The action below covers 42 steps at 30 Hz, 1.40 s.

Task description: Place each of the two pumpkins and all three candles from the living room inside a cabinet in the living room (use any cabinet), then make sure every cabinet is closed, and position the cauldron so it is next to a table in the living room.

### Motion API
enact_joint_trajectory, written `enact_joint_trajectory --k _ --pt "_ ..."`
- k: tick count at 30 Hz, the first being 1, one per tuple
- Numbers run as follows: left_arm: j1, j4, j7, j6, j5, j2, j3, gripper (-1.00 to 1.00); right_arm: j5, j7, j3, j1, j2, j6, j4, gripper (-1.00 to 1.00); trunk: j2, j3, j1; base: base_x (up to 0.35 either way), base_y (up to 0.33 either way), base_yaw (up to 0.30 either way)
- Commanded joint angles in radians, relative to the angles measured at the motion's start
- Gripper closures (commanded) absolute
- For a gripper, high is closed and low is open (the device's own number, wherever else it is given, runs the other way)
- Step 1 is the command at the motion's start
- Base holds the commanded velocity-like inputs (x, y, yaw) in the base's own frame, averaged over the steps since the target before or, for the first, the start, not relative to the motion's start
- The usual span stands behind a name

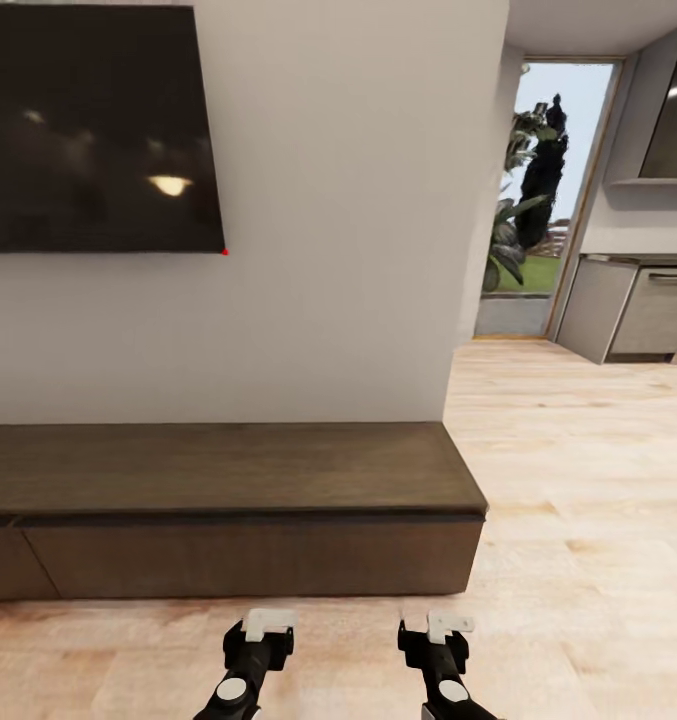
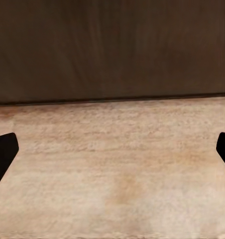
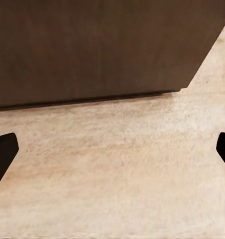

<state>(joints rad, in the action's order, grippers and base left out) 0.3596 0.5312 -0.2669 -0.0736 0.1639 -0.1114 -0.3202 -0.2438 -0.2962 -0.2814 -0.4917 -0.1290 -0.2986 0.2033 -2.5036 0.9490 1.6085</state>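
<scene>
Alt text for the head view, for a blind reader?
A long, low dark brown cabinet, its drawer fronts shut, stands against a white wall under a black TV. Both pincers, left and right, hover empty over the plank floor.

A dark brown wood grain is shown on the cabinet (image 1: 228, 480); the plank floor (image 1: 578, 500) is pale tan.

Cabinet (image 1: 228, 500) & TV (image 1: 98, 130) cut off at head view's left edge; both arms cropped at bottom.
</scene>
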Motion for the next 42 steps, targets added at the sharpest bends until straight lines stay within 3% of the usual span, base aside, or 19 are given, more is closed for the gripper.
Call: enact_joint_trajectory --k 1,8,25,42 --pt "0.001 -0.001 -0.008 -0.005 0.011 0.001 -0.008 -1.00 -0.009 -0.004 -0.009 -0.001 0.000 -0.004 -0.001 -1.00 0.000 0.001 -0.001 -0.243 0.000 0.000" --pt "0.001 0.000 -0.008 -0.005 0.012 0.001 -0.007 -1.00 -0.009 -0.004 -0.010 -0.001 0.000 -0.005 0.000 -1.00 0.000 0.001 -0.001 -0.072 0.000 0.000" --pt "0.001 0.000 -0.006 0.011 0.014 0.001 0.002 -1.00 -0.009 -0.003 -0.009 -0.001 0.002 -0.005 -0.001 -1.00 0.004 -0.065 -0.008 -0.002 0.000 0.000" --pt "0.001 0.005 -0.006 0.044 0.020 0.001 0.009 -1.00 -0.011 -0.014 -0.005 -0.002 0.001 0.010 -0.003 -1.00 0.121 -0.118 -0.073 0.000 0.000 0.000"
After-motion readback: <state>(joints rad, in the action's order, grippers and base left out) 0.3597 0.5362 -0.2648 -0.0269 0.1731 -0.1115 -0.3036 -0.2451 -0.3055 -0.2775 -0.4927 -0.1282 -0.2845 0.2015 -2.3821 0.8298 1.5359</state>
